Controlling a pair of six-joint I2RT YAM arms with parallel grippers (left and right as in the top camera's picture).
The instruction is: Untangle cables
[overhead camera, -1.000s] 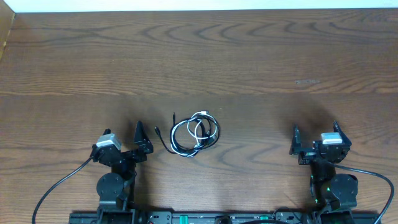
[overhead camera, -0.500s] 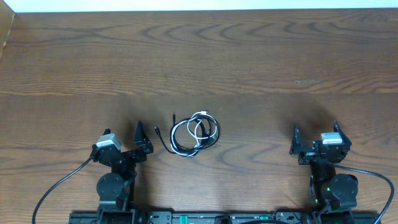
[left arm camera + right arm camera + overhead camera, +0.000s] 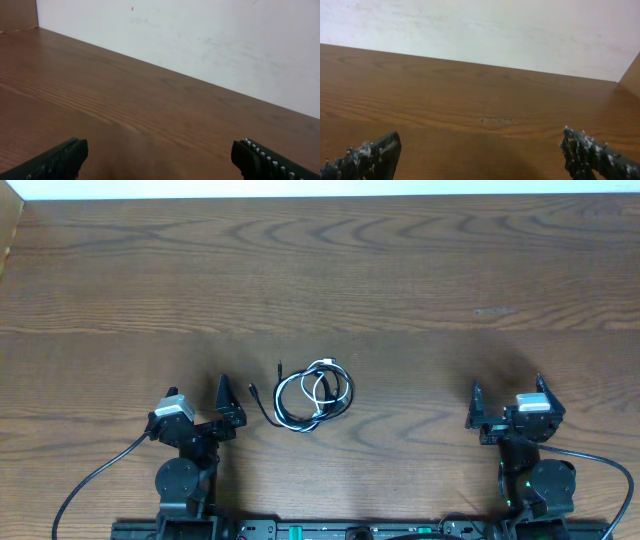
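Nothing has shifted: the cables (image 3: 312, 395) lie in one tangled coil on the worktop (image 3: 420, 280) near the left gripper (image 3: 160, 147), which, like the right gripper (image 3: 480, 140), sits spread wide and empty, so untangling has not begun

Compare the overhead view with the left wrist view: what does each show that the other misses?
Overhead only: the white cable and black cable looped together, plus the right arm. Left wrist only: the wall at a slant, with a small red mark. Both: the wooden table and the open left hand.
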